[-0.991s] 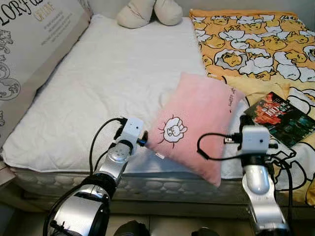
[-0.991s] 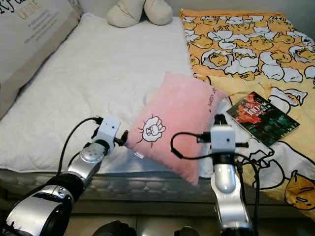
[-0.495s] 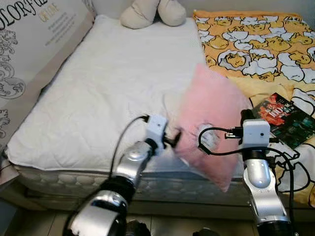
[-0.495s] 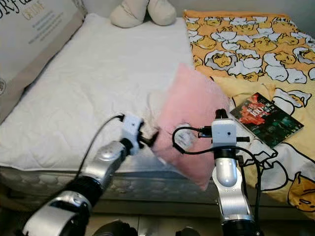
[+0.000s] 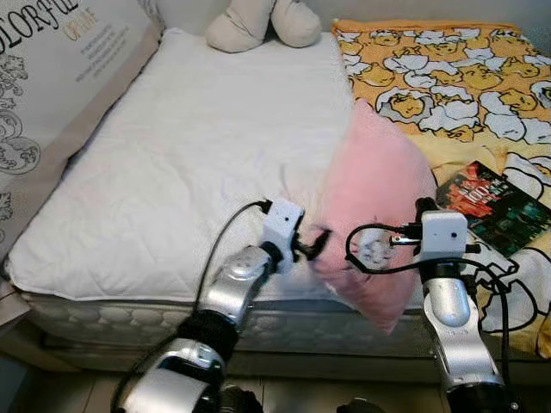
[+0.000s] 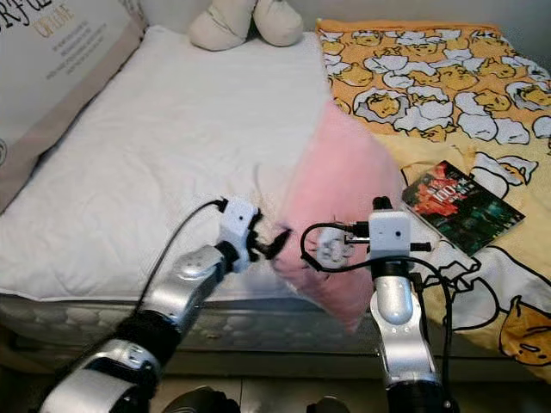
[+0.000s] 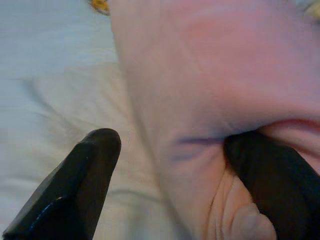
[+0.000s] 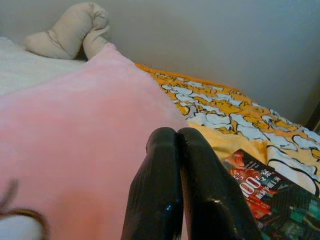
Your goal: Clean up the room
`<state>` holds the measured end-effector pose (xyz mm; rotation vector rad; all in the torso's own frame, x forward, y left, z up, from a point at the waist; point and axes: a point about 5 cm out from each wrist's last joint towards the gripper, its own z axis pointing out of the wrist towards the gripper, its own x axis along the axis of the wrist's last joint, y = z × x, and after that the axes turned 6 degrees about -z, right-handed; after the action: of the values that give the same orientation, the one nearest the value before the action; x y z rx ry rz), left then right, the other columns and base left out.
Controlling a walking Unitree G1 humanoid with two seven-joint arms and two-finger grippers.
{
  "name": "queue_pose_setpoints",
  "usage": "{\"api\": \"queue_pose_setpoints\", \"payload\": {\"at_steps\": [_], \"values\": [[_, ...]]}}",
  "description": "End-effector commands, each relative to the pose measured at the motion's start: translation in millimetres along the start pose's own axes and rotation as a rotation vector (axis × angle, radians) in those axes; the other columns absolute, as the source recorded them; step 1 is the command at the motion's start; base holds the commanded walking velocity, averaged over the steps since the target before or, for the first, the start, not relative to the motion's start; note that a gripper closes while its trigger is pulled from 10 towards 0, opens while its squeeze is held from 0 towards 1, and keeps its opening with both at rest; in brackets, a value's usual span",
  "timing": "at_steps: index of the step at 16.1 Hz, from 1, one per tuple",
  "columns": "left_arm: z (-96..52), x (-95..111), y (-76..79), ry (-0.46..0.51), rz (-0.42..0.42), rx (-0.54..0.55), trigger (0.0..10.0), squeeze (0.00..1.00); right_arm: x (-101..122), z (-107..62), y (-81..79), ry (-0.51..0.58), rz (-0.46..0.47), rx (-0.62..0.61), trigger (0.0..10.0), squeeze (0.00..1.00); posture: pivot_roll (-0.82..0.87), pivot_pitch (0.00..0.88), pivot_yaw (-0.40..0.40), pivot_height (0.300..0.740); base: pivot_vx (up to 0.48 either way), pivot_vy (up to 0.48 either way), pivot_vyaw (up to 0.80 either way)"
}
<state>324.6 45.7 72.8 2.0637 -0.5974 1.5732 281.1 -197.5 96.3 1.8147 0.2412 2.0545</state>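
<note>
With the soft pink plush pillow (image 5: 374, 185) only pressed at its 7 o'clock corner by one finger of the open left gripper (image 5: 312, 244), and the right gripper (image 8: 175, 150) closed empty at its 5 o'clock edge, a firm hold is best taken so the fabric is not lost

pink pillow (image 5: 379, 185): 1 | book (image 5: 495, 206): 1 | plush toy (image 5: 263, 21): 1 | large printed cushion (image 5: 52, 95): 1

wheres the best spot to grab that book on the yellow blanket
Probably the book's near corner that points toward the robot, taken from the robot's side by the right gripper, which is closest. The book lies flat on the soft blanket, so a finger could press into the fabric under that thin edge.
</note>
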Motion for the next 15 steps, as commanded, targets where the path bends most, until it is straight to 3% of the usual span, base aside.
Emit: {"api": "queue_pose_setpoints", "payload": {"at_steps": [1,4,7,9,13,14,15], "values": [[-0.5,3.0,-8.2,-0.008,0.099,0.041,10.0,0.0,-2.0,1.1,-1.3,-0.019,0.017,0.001,10.0,0.0,-0.12,0.0,0.078,0.706,0.0,0.0,0.0],[-5.4,12.1,-35.0,-0.006,0.098,0.136,10.0,0.0,-4.3,2.0,-2.4,-0.029,0.022,0.006,10.0,0.0,-0.12,0.0,0.074,0.706,0.0,0.0,0.0],[-13.6,12.0,-63.9,-0.03,-0.045,0.247,10.0,0.0,-5.9,2.8,-3.6,-0.034,0.022,0.015,10.0,0.0,-0.12,0.0,0.071,0.706,0.0,0.0,0.0],[-17.9,12.1,-75.9,-0.043,-0.08,0.296,10.0,0.0,-6.7,2.5,-3.3,-0.035,0.02,0.019,10.0,0.0,-0.13,0.0,0.069,0.706,0.0,0.0,0.0],[-23.5,20.9,-92.3,-0.044,-0.051,0.353,10.0,0.0,-7.7,0.9,-2.6,-0.037,0.017,0.024,10.0,0.0,-0.14,0.0,0.069,0.706,0.0,0.0,0.0],[-21.3,28.0,-91.4,-0.006,-0.076,0.321,10.0,1.0,-8.0,-0.2,-2.3,-0.037,0.017,0.025,10.0,0.0,-0.14,0.0,0.068,0.706,0.0,0.0,0.0],[-18.6,34.8,-89.4,0.039,-0.117,0.299,10.0,1.0,-8.0,-0.9,-2.2,-0.037,0.018,0.026,10.0,0.0,-0.14,0.0,0.068,0.706,0.0,0.0,0.0]]}}
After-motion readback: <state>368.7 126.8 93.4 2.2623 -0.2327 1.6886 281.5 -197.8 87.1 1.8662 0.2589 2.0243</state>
